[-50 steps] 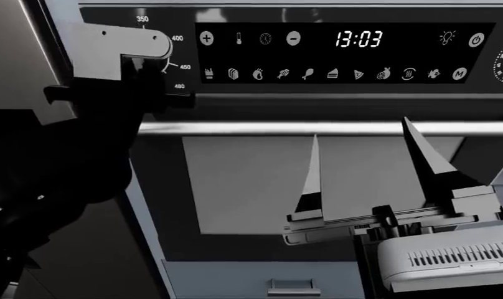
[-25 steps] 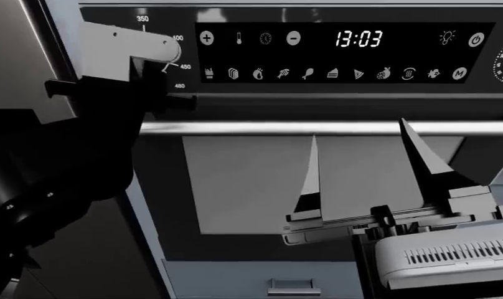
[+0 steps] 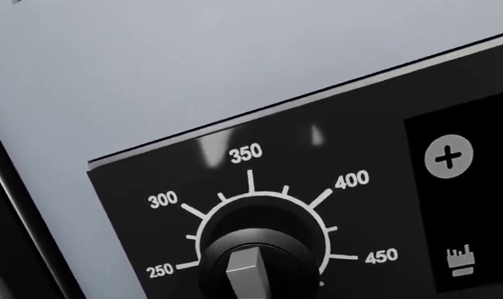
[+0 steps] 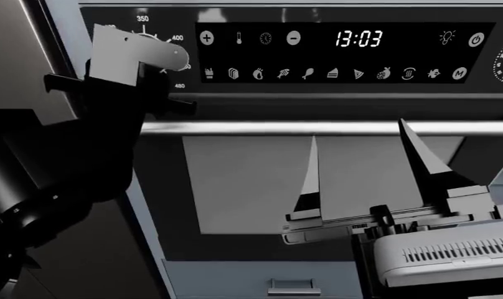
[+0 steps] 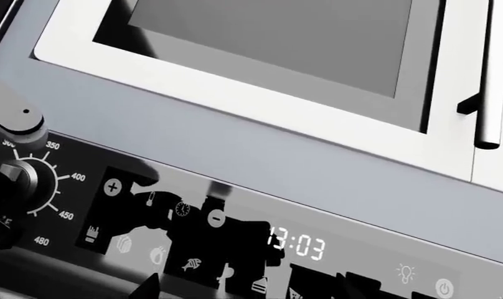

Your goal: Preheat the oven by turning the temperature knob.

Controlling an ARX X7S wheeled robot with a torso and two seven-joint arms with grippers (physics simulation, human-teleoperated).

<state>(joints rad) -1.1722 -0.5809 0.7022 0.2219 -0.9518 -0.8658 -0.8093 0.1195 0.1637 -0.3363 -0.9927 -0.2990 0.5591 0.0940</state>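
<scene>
Head view: we see the left pincer [image 4: 156, 59] pressed up against the oven's control panel [image 4: 401, 84] at its left end, covering the temperature knob there; only the numerals 350, 400 and 480 peek out around it. Whether this pincer is clamped on the knob or loose, we cannot tell. Left wrist view shows the temperature knob [image 3: 256, 265] close up, silver grip on a black base, ringed by 250, 300, 350, 400, 450. Right wrist view shows the same knob [image 5: 17, 180] at the panel's left end, just beside the plus button [image 5: 112, 186]. The right pincer [image 4: 363, 180] hangs in front of the oven door glass [image 4: 243, 187], below the handle bar [image 4: 335, 128], fingers spread apart, holding nothing. The clock display [image 4: 358, 39] reads 13:03.
</scene>
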